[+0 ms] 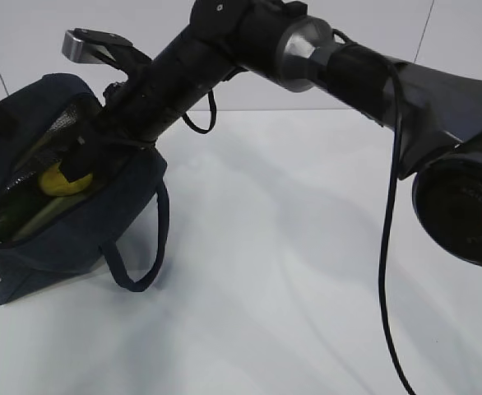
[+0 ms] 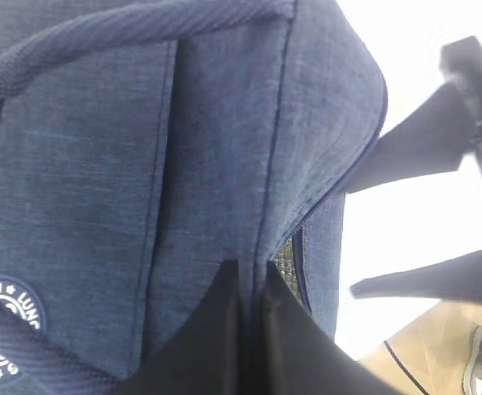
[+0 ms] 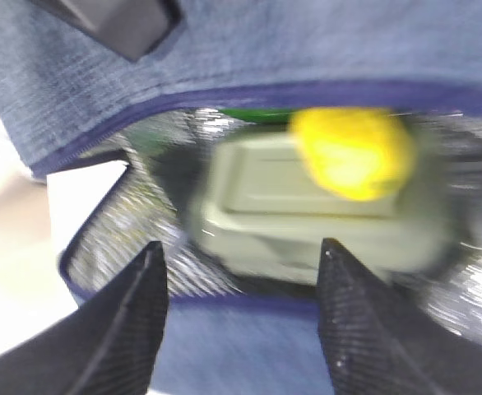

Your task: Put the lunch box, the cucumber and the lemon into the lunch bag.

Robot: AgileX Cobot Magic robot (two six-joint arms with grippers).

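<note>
A round white logo (image 2: 2,329) is showing at seven o'clock of the left wrist view on the lunch bag (image 2: 183,164), with only the letters "LUN" reading clearly and the rest being cut off.

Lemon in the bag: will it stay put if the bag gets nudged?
Probably not. The lemon is rounded and rests on the lunch box lid, so it may roll. The lunch bag walls should contain it.
</note>
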